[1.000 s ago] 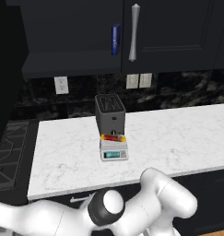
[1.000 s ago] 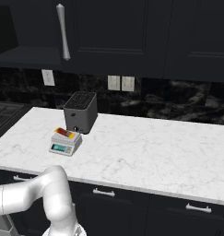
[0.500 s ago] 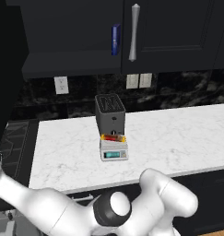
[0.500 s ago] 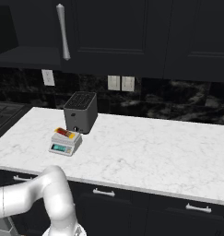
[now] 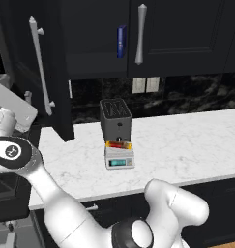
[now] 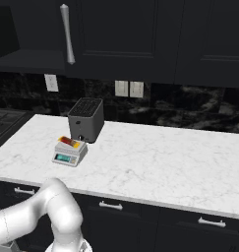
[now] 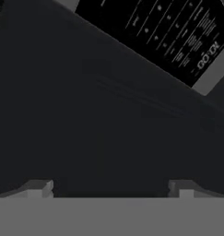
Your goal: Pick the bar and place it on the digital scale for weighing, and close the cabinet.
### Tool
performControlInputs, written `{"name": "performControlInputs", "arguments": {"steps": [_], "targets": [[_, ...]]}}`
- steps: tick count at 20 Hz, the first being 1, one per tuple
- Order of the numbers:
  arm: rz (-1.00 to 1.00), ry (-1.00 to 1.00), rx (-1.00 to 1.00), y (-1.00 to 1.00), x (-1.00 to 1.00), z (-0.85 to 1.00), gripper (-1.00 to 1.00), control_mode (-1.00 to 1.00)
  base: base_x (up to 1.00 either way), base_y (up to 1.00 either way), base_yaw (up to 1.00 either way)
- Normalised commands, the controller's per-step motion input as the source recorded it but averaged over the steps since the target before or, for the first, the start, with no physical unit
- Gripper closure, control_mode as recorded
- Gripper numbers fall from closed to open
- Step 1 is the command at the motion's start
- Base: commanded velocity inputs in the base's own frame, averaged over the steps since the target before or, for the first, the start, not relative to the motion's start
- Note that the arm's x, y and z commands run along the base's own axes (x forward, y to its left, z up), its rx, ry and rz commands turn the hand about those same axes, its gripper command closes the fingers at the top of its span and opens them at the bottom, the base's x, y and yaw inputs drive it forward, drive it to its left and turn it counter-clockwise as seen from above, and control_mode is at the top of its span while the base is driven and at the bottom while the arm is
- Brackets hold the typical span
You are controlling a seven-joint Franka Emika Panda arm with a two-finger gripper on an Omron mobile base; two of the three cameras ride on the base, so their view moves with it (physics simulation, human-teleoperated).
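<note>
The bar [image 5: 118,144] in its red and yellow wrapper lies flat on the top plate of the digital scale [image 5: 120,160], in front of the dark slotted box [image 5: 115,118]. The right base view shows the same bar [image 6: 71,142] on the scale [image 6: 68,155]. The black cabinet's left door [image 5: 55,72] stands swung out, its long silver handle [image 5: 39,68] facing me; the right door [image 5: 186,34] is shut. My arm [image 5: 11,151] reaches up at the far left, beside that door. My gripper [image 7: 111,186] is open with nothing between its fingertips, close to a flat dark surface.
A tall blue box [image 5: 121,41] stands inside the cabinet by the right door's handle [image 5: 139,34]. The white marble counter [image 5: 186,140] runs to the right, with drawers [image 6: 111,205] below. In the hand view a black panel [image 7: 155,32] with pale markings sits at the top.
My arm has swung up and to the right. The cabinet's left door and its handle now stand in the left base view. Bar and scale have not moved.
</note>
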Motion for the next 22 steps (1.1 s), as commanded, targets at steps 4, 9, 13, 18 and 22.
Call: {"name": "performControlInputs", "arguments": {"steps": [4, 9, 13, 18, 22], "targets": [[0.00, -0.18, 0.07, -1.00, 0.47, 0.31, -1.00, -1.00, 0.00, 0.00, 0.00], [0.00, -0.06, 0.08, -1.00, 0.67, 0.47, -1.00, -1.00, 0.00, 0.00, 0.00], [0.00, 0.00, 0.10, -1.00, 0.71, 0.41, -1.00, -1.00, 0.00, 0.00, 0.00], [0.00, 0.00, 0.12, -0.92, 0.84, 0.43, -1.00, -1.00, 0.00, 0.00, 0.00], [0.00, 0.10, 0.11, -0.74, 0.97, 0.28, -1.00, -1.00, 0.00, 0.00, 0.00]]}}
